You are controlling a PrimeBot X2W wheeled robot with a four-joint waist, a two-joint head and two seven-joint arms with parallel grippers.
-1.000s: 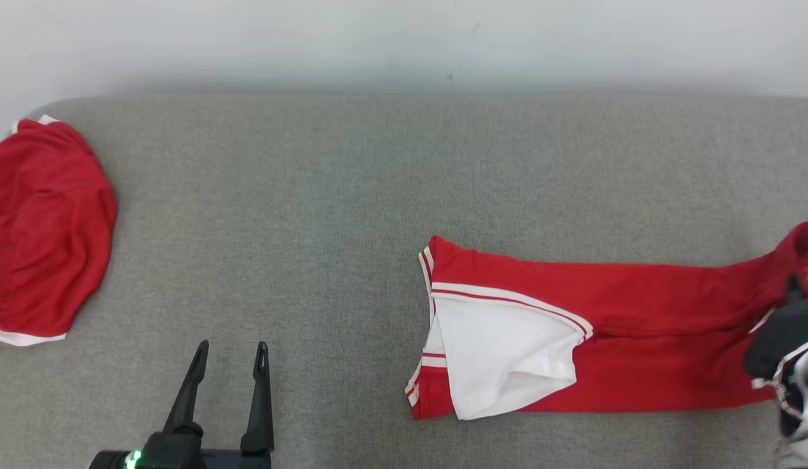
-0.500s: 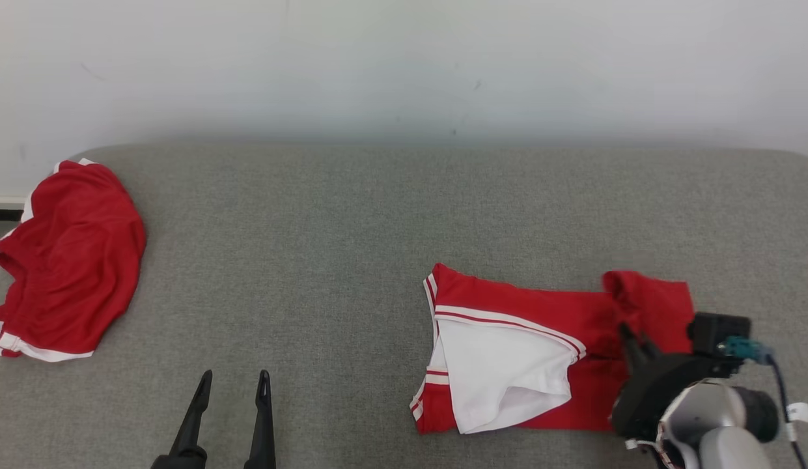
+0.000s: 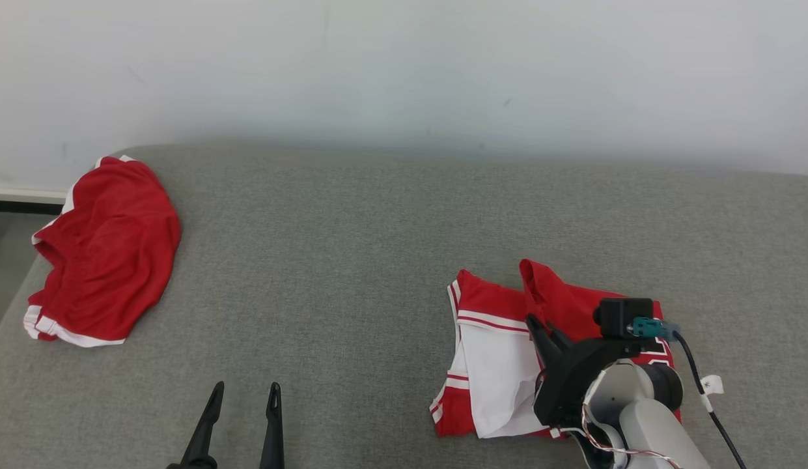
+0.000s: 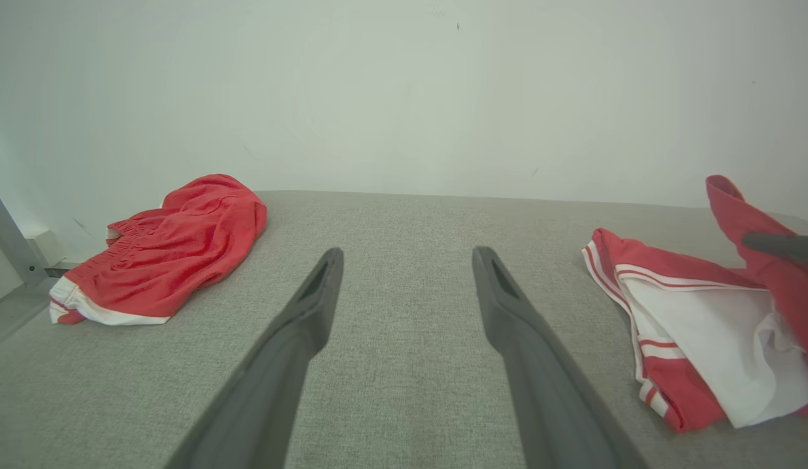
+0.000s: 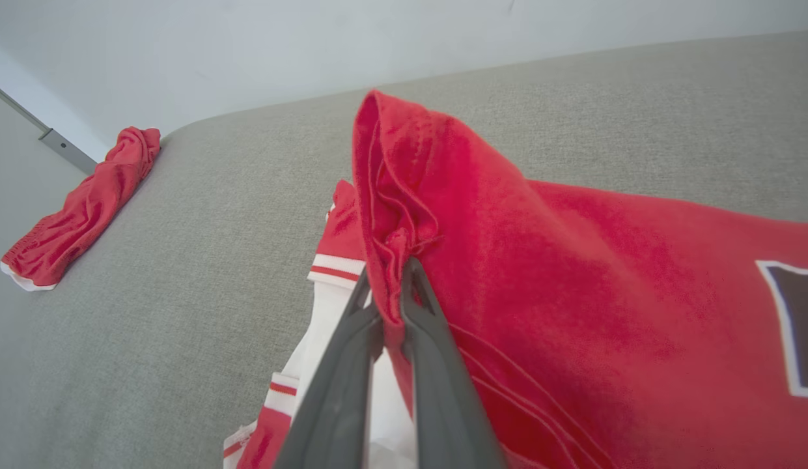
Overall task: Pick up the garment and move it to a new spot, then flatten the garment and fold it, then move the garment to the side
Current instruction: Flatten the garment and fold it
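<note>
Fingers [image 5: 436,365] of the right gripper [image 5: 387,279] pinch the red end of the red-and-white fabric jersey [image 3: 573,303], now carried leftward over its white-panelled half on the grey padded bench's [image 3: 351,260] near right: folding looks under way. Left gripper [image 3: 245,387] waits near, fingers spread, empty.

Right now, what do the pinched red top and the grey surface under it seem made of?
Red top: probably thin matte sports knit; it drapes limply and bunches where the right gripper pinches it. Grey surface: looks like coarse woven upholstery fabric, matte, with a speckled weave.
</note>
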